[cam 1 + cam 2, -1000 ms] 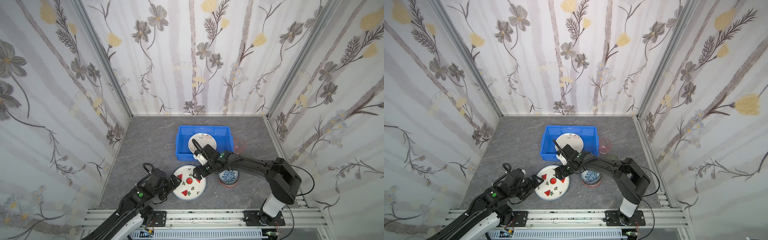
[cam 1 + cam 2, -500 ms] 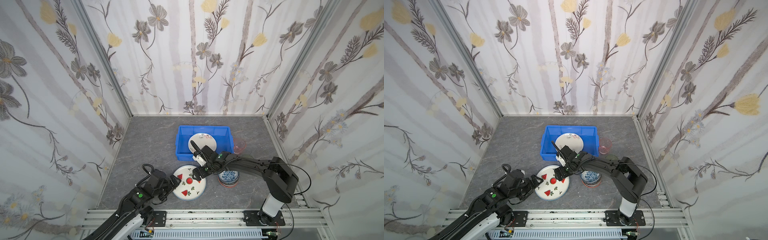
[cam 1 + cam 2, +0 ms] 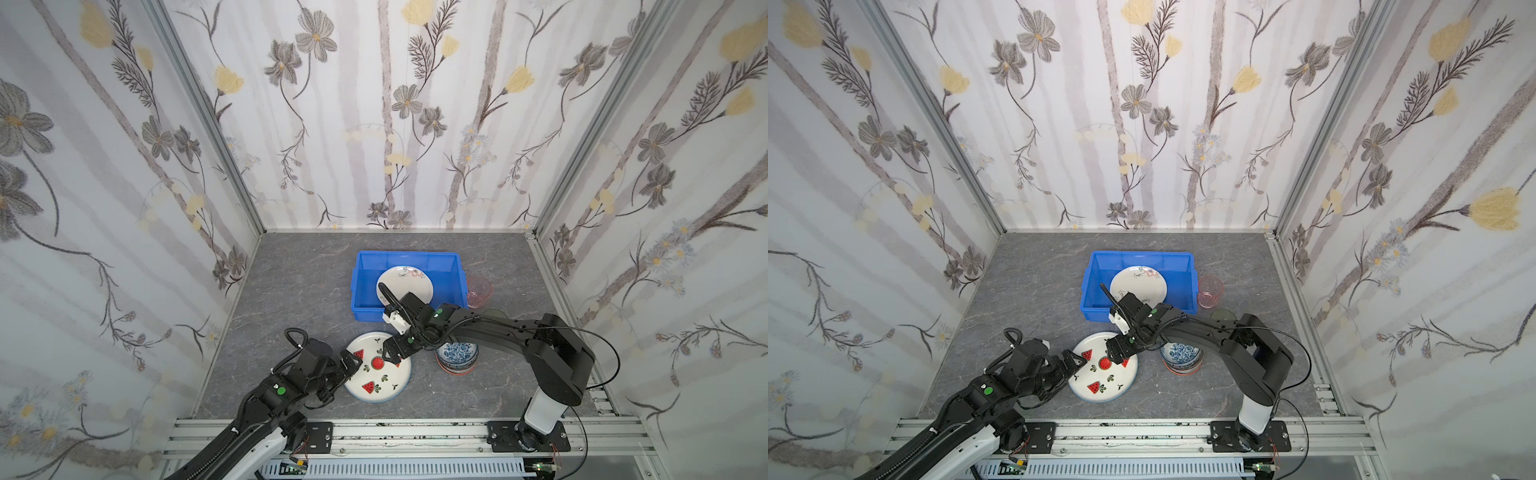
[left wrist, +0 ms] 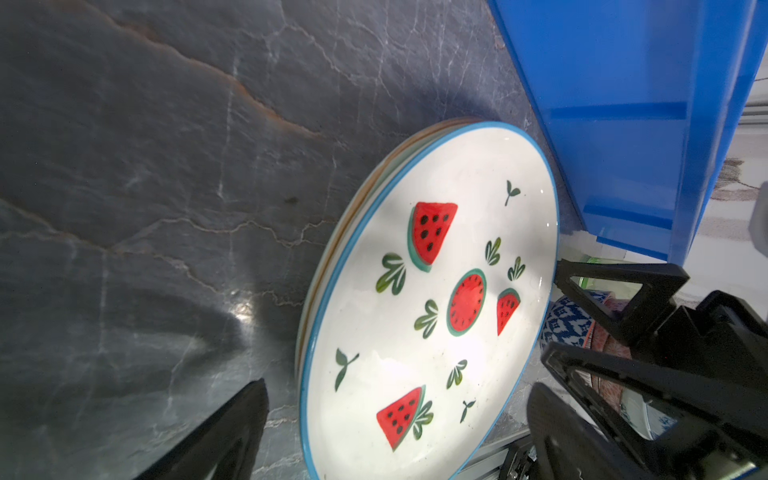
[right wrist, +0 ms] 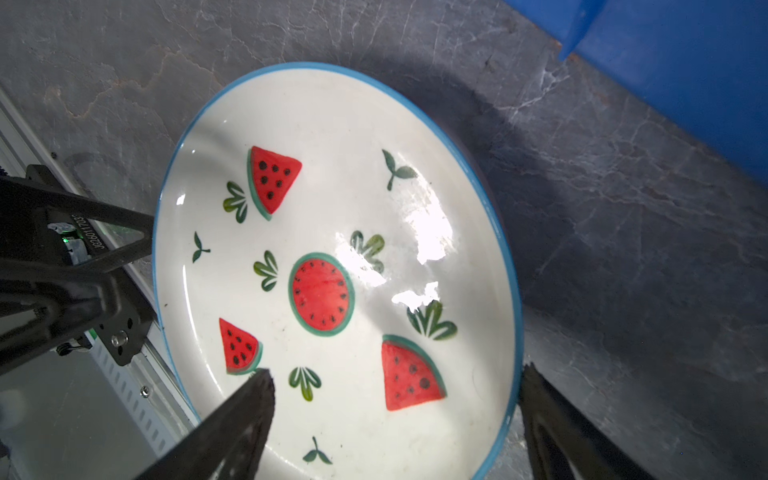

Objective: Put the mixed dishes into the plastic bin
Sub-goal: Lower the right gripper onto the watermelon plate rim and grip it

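The watermelon-print plate (image 3: 376,374) (image 5: 332,249) lies on the table in front of the blue plastic bin (image 3: 360,286), on top of other plates whose rims (image 4: 332,249) show beneath it. My right gripper (image 3: 392,353) (image 5: 392,399) is open at its far right edge, one finger over the plate and one outside the rim. At the plate's left rim my left gripper (image 3: 351,365) (image 4: 399,424) is open, a finger on either side. Neither grips it. A cream plate (image 3: 405,282) leans inside the bin.
A stack of small bowls, blue-white on top (image 3: 457,355), sits right of the plates under my right arm. A pink tumbler (image 3: 478,291) stands by the bin's right wall, with a green tumbler (image 3: 492,313) partly hidden behind the arm. The metal rail (image 3: 374,432) runs along the front.
My right arm has crept slightly leftward with its gripper staying over the plate's rim. The left arm has barely moved, and the plate has shifted slightly left and toward the front.
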You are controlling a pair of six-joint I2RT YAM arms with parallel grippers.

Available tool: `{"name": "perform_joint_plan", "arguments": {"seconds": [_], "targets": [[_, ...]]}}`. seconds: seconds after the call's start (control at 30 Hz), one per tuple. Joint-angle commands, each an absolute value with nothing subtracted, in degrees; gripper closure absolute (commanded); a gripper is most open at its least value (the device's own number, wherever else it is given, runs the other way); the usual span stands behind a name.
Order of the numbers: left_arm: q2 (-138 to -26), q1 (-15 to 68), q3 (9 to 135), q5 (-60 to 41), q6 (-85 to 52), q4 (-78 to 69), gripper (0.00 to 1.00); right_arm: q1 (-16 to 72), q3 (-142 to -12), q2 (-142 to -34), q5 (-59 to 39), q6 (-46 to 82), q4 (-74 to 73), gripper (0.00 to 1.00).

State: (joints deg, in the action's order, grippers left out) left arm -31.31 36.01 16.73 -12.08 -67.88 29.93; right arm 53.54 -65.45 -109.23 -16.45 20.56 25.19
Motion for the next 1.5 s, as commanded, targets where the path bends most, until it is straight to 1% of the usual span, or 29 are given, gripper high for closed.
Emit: {"name": "perform_joint_plan", "arguments": {"seconds": [0.0, 0.4, 0.53, 0.83, 0.9, 1.07, 1.23, 1.47], "targets": [[-31.05, 36.01, 16.31, -12.00, -68.43, 28.33, 0.00, 53.70, -66.42, -109.64, -19.34, 20.74, 22.76, 0.10], [-30.06, 35.95, 15.30, -13.01, -69.38, 26.54, 0.00, 53.76, -67.02, -110.70, -21.18, 21.00, 22.15, 0.10], [-30.06, 35.97, 15.19, -13.01, -69.42, 26.46, 0.02, 53.84, -66.72, -111.01, -21.79, 21.03, 21.84, 0.10], [-29.72, 36.01, 14.42, -12.77, -69.50, 26.37, 0.02, 53.96, -66.53, -111.42, -21.45, 21.18, 21.84, 0.11], [-29.62, 36.00, 14.42, -12.82, -69.58, 26.37, 0.02, 54.04, -66.45, -111.28, -20.87, 21.10, 21.95, 0.11], [-29.62, 35.97, 14.33, -12.80, -69.55, 26.41, 0.02, 53.96, -67.23, -109.35, -15.09, 21.05, 24.30, 0.11], [-29.87, 35.96, 14.43, -12.57, -69.60, 26.37, 0.02, 54.05, -67.20, -108.83, -11.36, 21.87, 25.33, 0.11], [-29.79, 35.95, 14.94, -12.72, -69.53, 26.37, 0.02, 54.18, -67.02, -111.08, -13.22, 21.97, 25.32, 0.11]]}}
